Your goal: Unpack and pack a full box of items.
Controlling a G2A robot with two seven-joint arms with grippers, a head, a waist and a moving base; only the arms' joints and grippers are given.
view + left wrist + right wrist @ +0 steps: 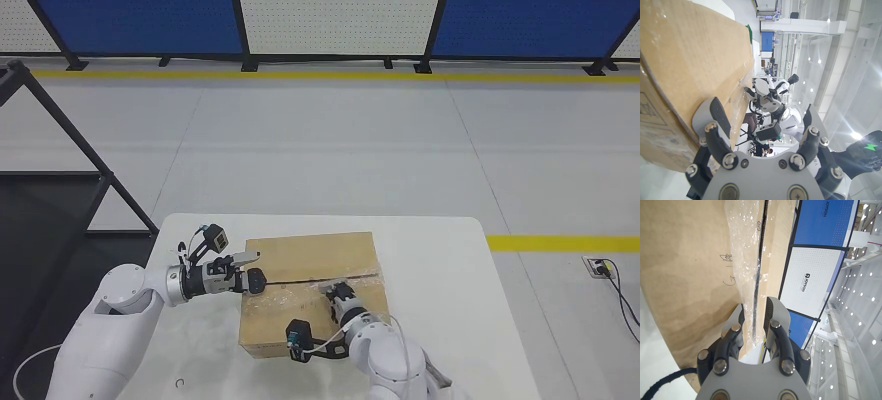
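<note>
The box (pixel 310 255) is plain brown cardboard with its top flaps shut, and it sits near the middle of the white table (pixel 440 300). A dark seam (pixel 761 256) divides the two flaps, and clear, wrinkled tape (pixel 745 256) lies along it, bunched and glossy. In the right wrist view, pen scribbles mark the flap beside the tape. In the left wrist view, the box (pixel 687 56) shows a printed side panel below its top edge. Seen from above, a wide strip of bare table lies at the box's 3 o'clock and a narrower strip at its 12 o'clock. The 9 o'clock side is taken up by the left arm. The box is a little longer from 9 to 3 o'clock than from 12 to 6. The seam follows that long axis, tilted slightly so that its 3 o'clock end lies nearer 12. The left gripper (pixel 255 282) is at the box's 9 o'clock edge, level with the end of the seam. There the left gripper (pixel 762 106) is spread wide and grasps nothing, with one of its fingers (pixel 719 113) just beside the top corner edge. The right gripper (pixel 340 293) rests on the box top near its centre, on the seam. Up close, the right gripper (pixel 755 309) straddles the crumpled tape, and I cannot tell whether it grasps the tape or merely sits over it
</note>
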